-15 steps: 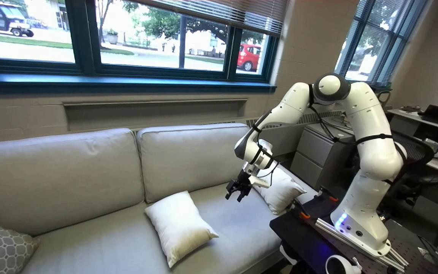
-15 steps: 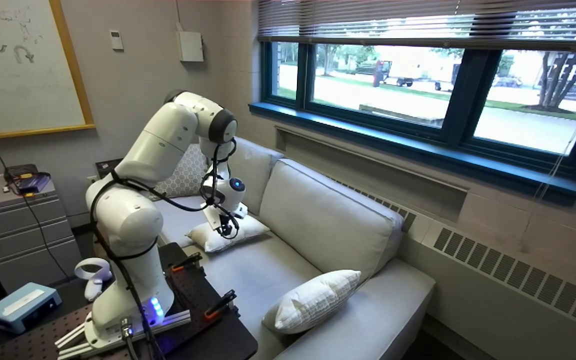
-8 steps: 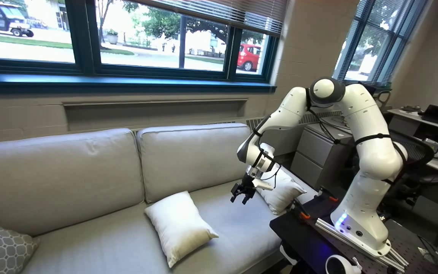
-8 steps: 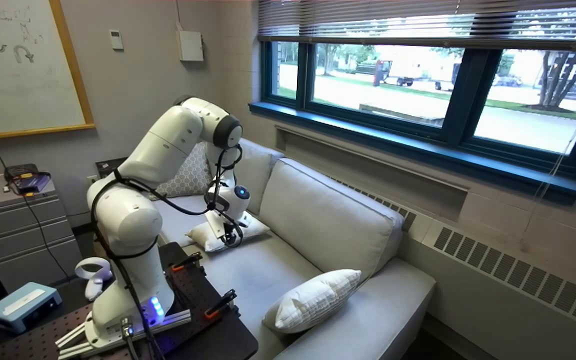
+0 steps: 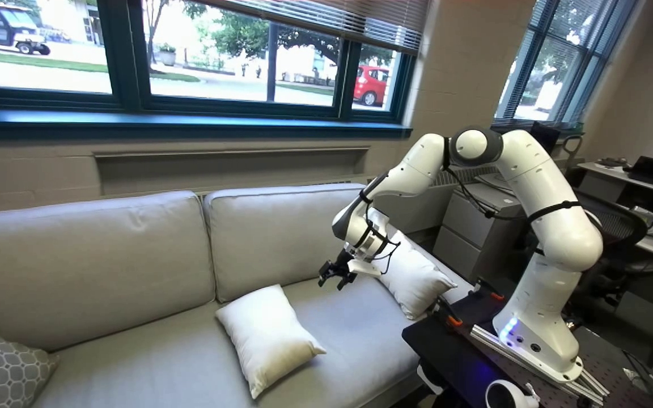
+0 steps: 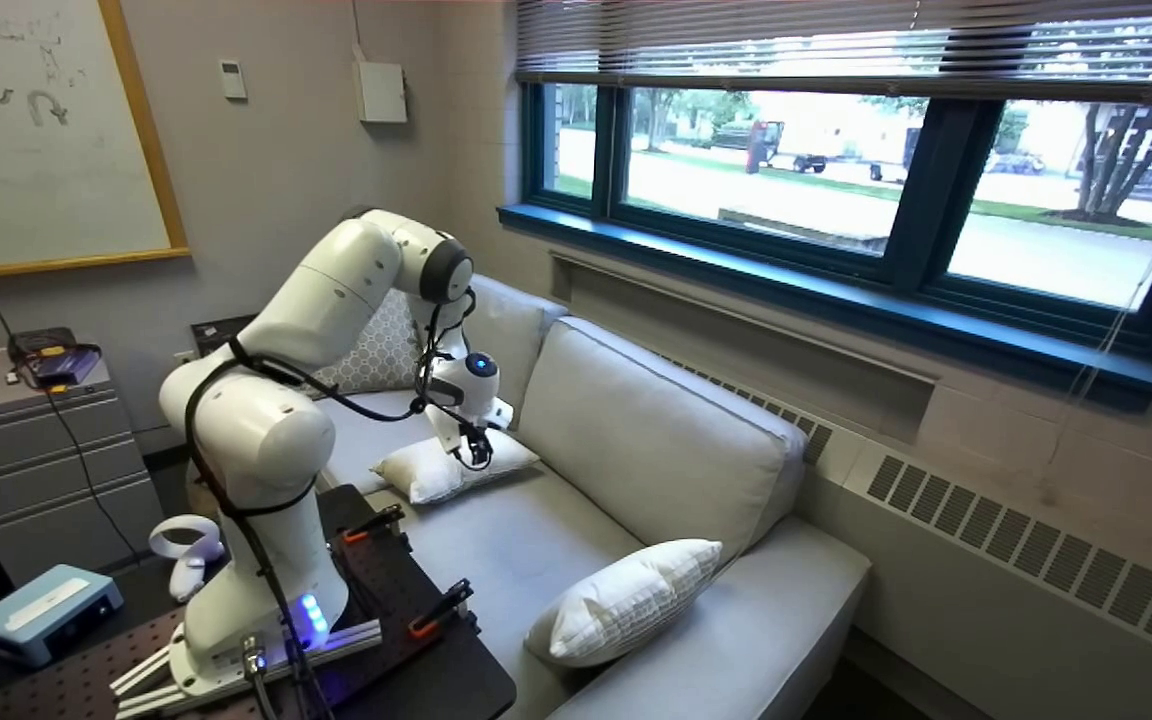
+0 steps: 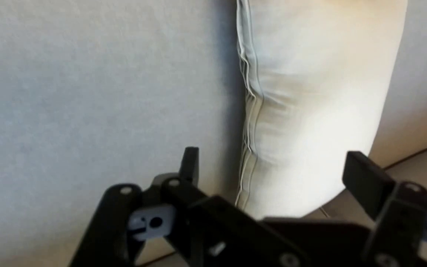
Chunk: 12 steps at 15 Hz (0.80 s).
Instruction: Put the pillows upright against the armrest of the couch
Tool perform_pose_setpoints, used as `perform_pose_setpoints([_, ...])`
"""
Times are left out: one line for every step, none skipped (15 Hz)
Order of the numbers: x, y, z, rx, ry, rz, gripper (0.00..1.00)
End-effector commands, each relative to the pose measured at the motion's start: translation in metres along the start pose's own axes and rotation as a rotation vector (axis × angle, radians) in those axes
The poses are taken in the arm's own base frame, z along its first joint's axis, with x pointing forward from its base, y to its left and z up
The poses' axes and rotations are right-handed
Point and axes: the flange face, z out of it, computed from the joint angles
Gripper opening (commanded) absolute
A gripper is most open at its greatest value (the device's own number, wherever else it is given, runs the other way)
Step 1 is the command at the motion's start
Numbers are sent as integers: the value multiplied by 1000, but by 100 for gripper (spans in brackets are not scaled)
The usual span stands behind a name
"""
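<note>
Wrist view: gripper (image 7: 275,168), one, jaws spread, nothing held. Step (judged): pick-up of the cream pillow (image 5: 270,340) lying on the couch (image 6: 536,530), grasp pending; next, likely lower and pinch an edge. Cream pillows: two, second pillow (image 6: 626,605) tilted against the armrest (image 6: 746,620). Couch, armrest in view, patterned pillow (image 5: 3,365): one each. Back cushions (image 5: 292,232): two.

No text seems readable, even on the whiteboard (image 6: 41,175).
</note>
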Motion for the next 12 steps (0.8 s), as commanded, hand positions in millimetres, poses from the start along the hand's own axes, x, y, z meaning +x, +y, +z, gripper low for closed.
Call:
perform_pose_setpoints([43,-43,19,-5,92,10,100])
perform_pose_setpoints([59,-53,21,0,104,4,100])
perform_pose_setpoints([73,-62,24,2,112,1,100])
perform_pose_setpoints([88,-68,27,-2,115,0,100])
perform_pose_setpoints([102,-75,29,6,111,-1,100])
perform_pose_setpoints([116,-78,29,21,98,4,100])
perform_pose_setpoints([128,-81,32,31,86,9,100])
perform_pose_setpoints([140,-82,33,49,71,16,100])
perform_pose_setpoints([150,-81,37,66,55,25,100])
perform_pose_setpoints([157,-79,42,77,35,35,100])
perform_pose_setpoints([164,-78,48,84,16,43,100])
perform_pose_setpoints([167,-75,56,92,-8,55,100])
